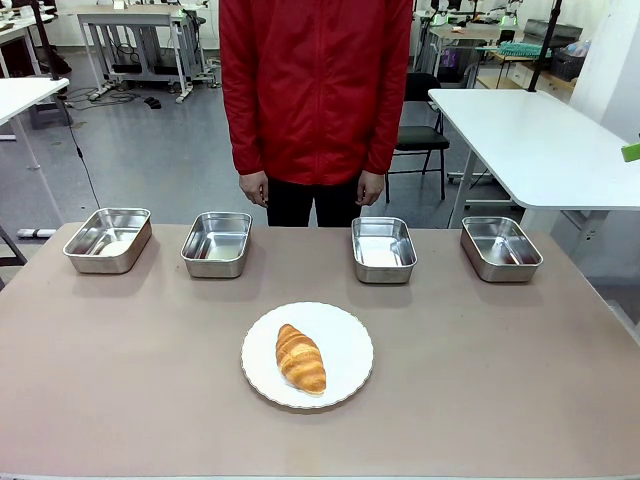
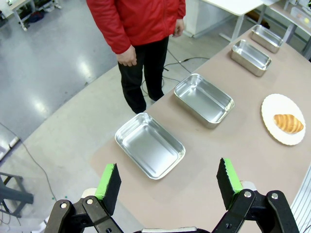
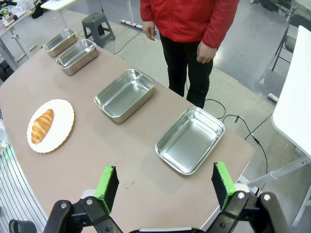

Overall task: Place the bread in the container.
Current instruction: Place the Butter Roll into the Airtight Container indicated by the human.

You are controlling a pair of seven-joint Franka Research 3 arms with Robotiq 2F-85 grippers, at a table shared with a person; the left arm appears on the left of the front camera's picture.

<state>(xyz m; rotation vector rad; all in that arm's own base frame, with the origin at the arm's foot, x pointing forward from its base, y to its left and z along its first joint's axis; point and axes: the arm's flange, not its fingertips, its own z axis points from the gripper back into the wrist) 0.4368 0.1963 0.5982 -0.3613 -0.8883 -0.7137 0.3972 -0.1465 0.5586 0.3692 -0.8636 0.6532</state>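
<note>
The bread point(image 1: 300, 358) is a golden-brown croissant lying on a round white plate point(image 1: 345, 330) at the table's near middle. It also appears at the right of the left wrist view point(image 2: 288, 123) and the left of the right wrist view point(image 3: 42, 125). Several identical steel pans stand in a row along the far edge; I cannot tell which is the container. My left gripper point(image 2: 167, 174) hangs open high up, well short of the leftmost pan point(image 2: 127, 130). My right gripper point(image 3: 165, 177) hangs open high up, well short of the rightmost pan point(image 3: 214, 148). Both hold nothing.
A person in a red jacket stands at the far side, hands point(image 1: 255, 187) hanging down by the sides. The pans' walls point(image 1: 105, 262) point(image 1: 216, 268) point(image 1: 383, 275) point(image 1: 500, 272) are low. Brown tabletop point(image 1: 480, 380) lies bare around the plate. A white table point(image 1: 540, 140) stands behind at the right.
</note>
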